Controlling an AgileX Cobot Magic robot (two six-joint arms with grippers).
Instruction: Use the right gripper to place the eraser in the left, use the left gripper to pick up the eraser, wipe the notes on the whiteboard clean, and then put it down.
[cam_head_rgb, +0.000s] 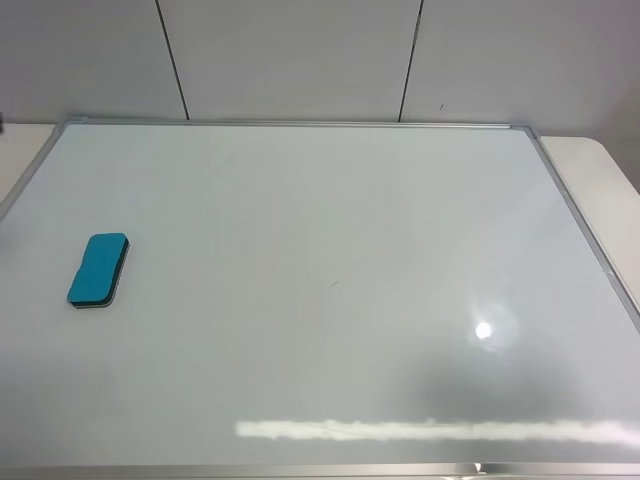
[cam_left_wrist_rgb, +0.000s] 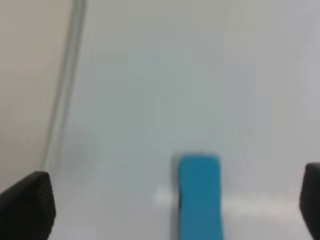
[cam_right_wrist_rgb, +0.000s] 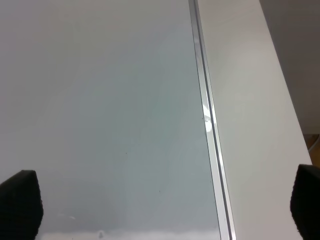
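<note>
Exterior high view: the eraser (cam_head_rgb: 98, 270) lies flat near the left edge of the whiteboard (cam_head_rgb: 330, 220), whose surface shows no notes, only a faint speck. Above it, the left gripper (cam_left_wrist_rgb: 165, 202) hangs with jaws wide and empty; the right gripper (cam_right_wrist_rgb: 165, 205), likewise spread, holds nothing near the board's frame (cam_right_wrist_rgb: 205, 100). Any careless low sweep could nudge the loose eraser.
</note>
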